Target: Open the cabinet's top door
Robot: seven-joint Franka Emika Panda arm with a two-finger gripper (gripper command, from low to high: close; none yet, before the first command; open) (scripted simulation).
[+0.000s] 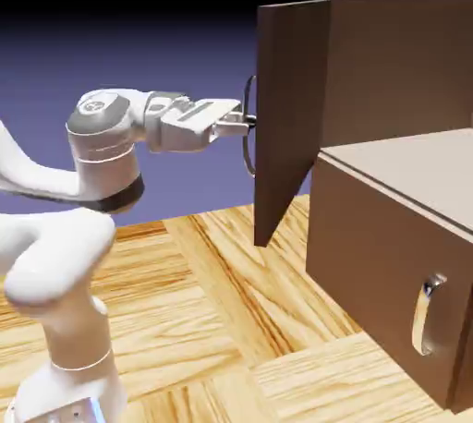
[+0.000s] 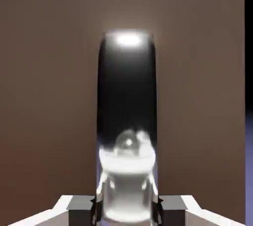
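Claw (image 1: 248,122) pinching the handle (image 1: 247,142) of the top door (image 1: 288,121), which stands swung out from the cabinet (image 1: 388,264). Risk noted: further pull off the hinge's arc could slide the fingers off the curved metal

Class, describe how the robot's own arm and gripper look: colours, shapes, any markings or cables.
The arm is glossy white with rounded, tube-like segments, grey shading at the joints, and a small blue-lit strip on its base. The two-finger gripper has white, angular fingers ending in small, blocky grey and black tips. No cables are visible.
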